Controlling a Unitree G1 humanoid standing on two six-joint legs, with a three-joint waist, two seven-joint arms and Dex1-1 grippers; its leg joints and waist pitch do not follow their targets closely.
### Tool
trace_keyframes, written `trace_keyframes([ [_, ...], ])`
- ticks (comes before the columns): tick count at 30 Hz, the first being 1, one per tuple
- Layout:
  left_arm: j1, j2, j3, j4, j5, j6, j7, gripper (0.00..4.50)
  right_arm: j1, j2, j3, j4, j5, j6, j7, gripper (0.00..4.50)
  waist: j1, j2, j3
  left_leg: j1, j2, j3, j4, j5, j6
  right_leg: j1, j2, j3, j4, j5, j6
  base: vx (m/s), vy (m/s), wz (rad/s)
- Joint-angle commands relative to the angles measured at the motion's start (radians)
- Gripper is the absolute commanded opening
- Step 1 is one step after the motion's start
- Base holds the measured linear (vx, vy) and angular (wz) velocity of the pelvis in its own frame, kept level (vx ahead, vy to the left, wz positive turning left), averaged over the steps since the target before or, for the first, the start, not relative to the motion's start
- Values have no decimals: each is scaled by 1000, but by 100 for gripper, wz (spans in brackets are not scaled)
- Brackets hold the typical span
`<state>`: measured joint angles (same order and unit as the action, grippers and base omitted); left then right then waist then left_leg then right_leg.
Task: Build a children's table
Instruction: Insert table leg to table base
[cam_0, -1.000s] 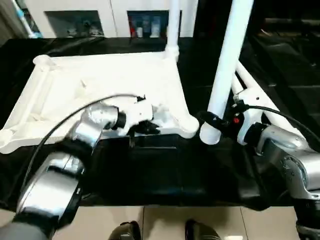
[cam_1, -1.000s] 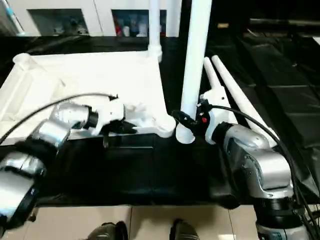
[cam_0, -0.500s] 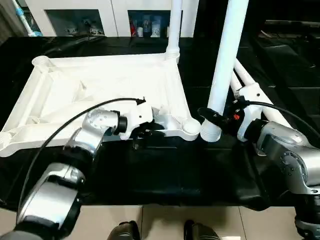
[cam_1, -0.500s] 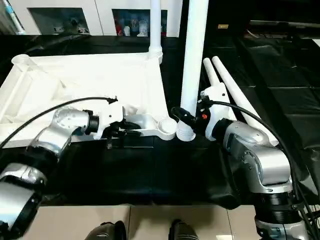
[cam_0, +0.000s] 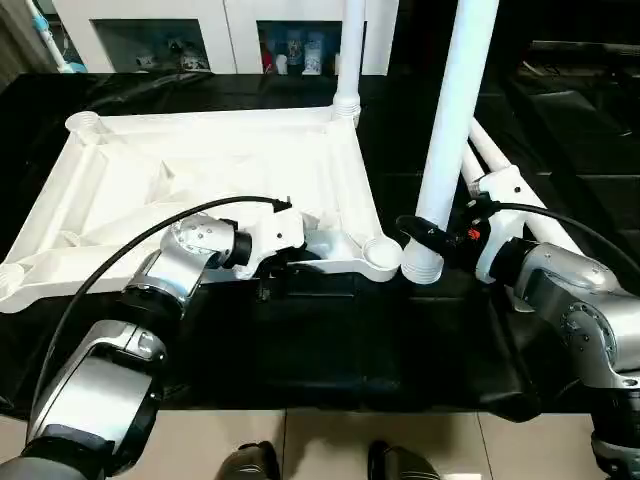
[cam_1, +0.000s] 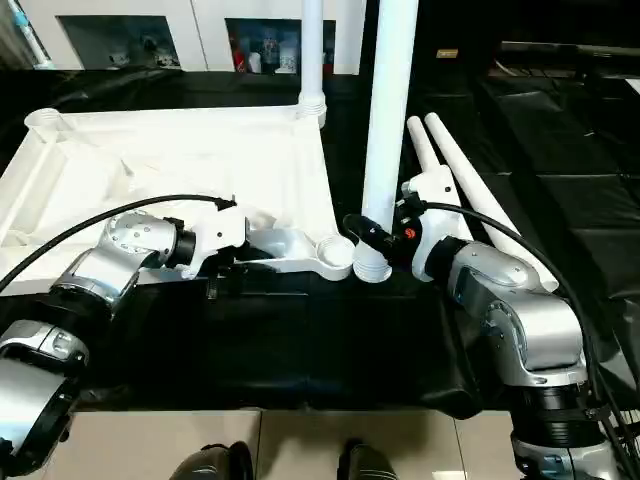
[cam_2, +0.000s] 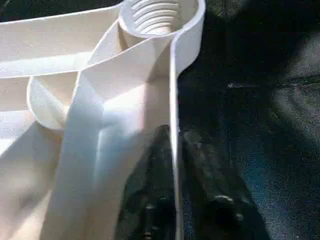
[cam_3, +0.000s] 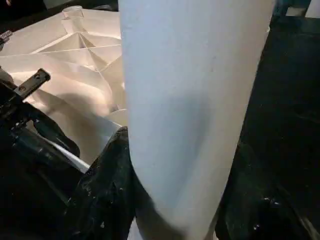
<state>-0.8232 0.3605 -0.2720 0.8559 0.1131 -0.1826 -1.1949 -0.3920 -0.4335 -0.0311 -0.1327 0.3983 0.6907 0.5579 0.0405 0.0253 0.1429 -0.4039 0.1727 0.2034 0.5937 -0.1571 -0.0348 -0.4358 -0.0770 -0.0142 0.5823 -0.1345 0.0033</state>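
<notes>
The children's table top (cam_0: 200, 160) lies upside down on the black bench, ribbed underside up. One white leg (cam_0: 350, 50) stands in its far right corner socket. My left gripper (cam_0: 290, 262) is shut on the top's thin near rim, close to the near right corner socket (cam_0: 381, 254). In the left wrist view a black finger (cam_2: 155, 190) sits on each side of that rim, with the threaded socket (cam_2: 160, 12) beyond. My right gripper (cam_0: 425, 240) is shut on another leg (cam_0: 455, 100), held upright. Its lower end hangs just right of the near right socket, apart from it.
Two more white legs (cam_1: 452, 150) lie side by side on the black sheet (cam_0: 350, 340), behind my right arm. A white glass-door cabinet (cam_0: 150, 40) stands beyond the bench. Pale floor tiles and the robot's feet (cam_0: 250, 462) show below the front edge.
The top's near right corner has stayed in place, and its socket opening still faces up. My left forearm has barely moved and the gripper stays on the rim. The right arm and leg have barely moved.
</notes>
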Motion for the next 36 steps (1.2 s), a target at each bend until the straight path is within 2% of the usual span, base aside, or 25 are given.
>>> trace_keyframes([
  [1,-2,-5,-9,12,6,-11,-14,22,-5,0,-12,-25,16,-15,15,184,7,-16,-109,31,41,-17,-59,-118,102,64,-53,25,-37,-117,-295,0,0,0],
  [4,-4,-11,-1,16,-16,-3,-30,3,-8,2,-15,-32,32,-7,25,184,7,-17,-110,30,41,-17,-58,-117,104,66,-54,25,-36,-117,-298,0,0,0],
  [7,-4,-10,-3,19,-17,-4,-42,3,-10,2,-20,-36,43,0,31,184,7,-17,-111,30,41,-17,-57,-124,102,66,-55,25,-36,-123,-299,0,0,0],
  [11,13,-4,-29,3,9,23,-42,0,-43,19,-57,-29,94,32,32,184,7,-14,-110,31,42,-18,-57,-134,99,65,-54,25,-37,-134,-299,0,0,0],
  [13,22,-19,-26,-17,14,95,-3,0,-76,38,-85,-11,124,49,24,184,7,-14,-109,32,43,-18,-57,-137,96,63,-55,25,-36,-138,-302,0,0,0],
  [14,26,-27,-23,-29,14,124,15,0,-93,46,-96,0,135,55,20,184,7,-12,-105,33,42,-17,-58,-146,91,61,-53,26,-38,-155,-301,0,0,0],
  [16,35,-36,-23,-49,22,167,49,0,-113,53,-102,19,140,55,20,184,10,-11,-105,36,44,-17,-58,-160,81,59,-54,26,-41,-187,-295,0,0,0],
  [17,39,-43,-20,-61,22,180,65,0,-125,56,-103,33,142,56,23,184,9,-15,-100,35,44,-18,-60,-171,73,56,-53,25,-43,-202,-292,0,0,0],
  [22,53,-50,-18,-90,13,176,63,0,-148,53,-73,87,135,53,53,184,10,-23,-96,33,41,-19,-63,-203,58,54,-55,26,-52,-275,-256,0,0,0],
  [24,55,-48,-18,-97,13,175,63,0,-149,49,-58,102,129,52,65,184,9,-23,-97,31,39,-20,-63,-199,59,54,-55,26,-52,-280,-247,0,0,0],
  [25,56,-44,-17,-104,11,171,62,0,-150,45,-45,114,120,48,76,184,9,-32,-95,30,39,-20,-63,-193,63,54,-55,25,-51,-281,-241,0,0,0],
  [26,60,-42,-17,-117,11,176,61,0,-152,43,-37,123,115,48,82,184,8,-29,-94,29,41,-21,-64,-188,64,53,-57,25,-51,-286,-239,0,0,0],
  [27,65,-37,-15,-135,5,182,53,0,-158,39,-26,146,104,38,93,184,5,-34,-92,29,40,-19,-64,-189,68,51,-55,25,-54,-292,-235,0,0,0],
  [30,73,-33,-15,-158,1,191,51,0,-168,37,-16,181,92,21,105,184,3,-29,-92,29,41,-21,-64,-182,69,49,-56,25,-52,-287,-238,0,0,0],
  [36,83,-23,-18,-176,-8,196,33,0,-192,37,22,279,47,-33,141,184,-2,-35,-86,28,41,-20,-65,-191,73,48,-56,26,-53,-280,-241,0,0,0],
])
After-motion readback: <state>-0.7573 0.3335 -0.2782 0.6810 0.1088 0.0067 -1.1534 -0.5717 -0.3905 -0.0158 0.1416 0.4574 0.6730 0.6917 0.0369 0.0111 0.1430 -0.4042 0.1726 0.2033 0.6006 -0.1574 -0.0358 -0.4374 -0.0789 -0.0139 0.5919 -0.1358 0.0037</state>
